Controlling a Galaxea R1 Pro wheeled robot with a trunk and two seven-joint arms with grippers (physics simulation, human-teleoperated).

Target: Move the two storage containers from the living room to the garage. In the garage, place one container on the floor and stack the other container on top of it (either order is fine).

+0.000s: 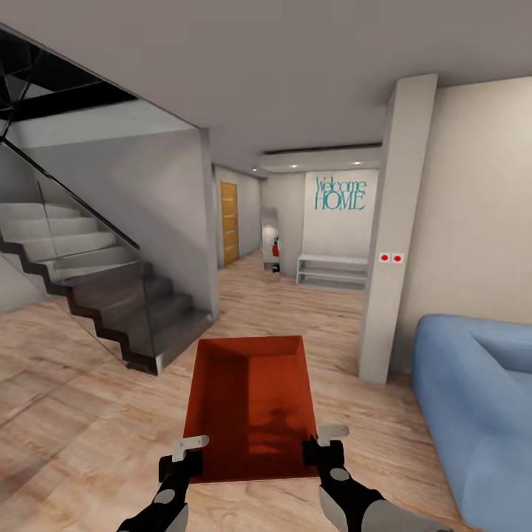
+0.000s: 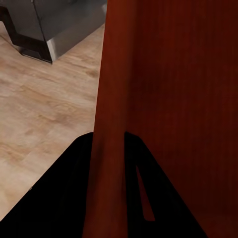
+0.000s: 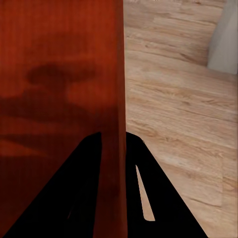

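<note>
- An orange-red storage container (image 1: pixel 251 406) hangs level above the wood plank floor (image 1: pixel 74 414), just ahead of the robot.
- The left gripper (image 1: pixel 185 452) pinches its left wall; the right gripper (image 1: pixel 325 443) pinches its right wall.
- Stairs (image 1: pixel 111 295) lie far left, a blue sofa (image 1: pixel 473 399) near right.
- Carrying well likely means both arms moving together, keeping the bin level.
</note>
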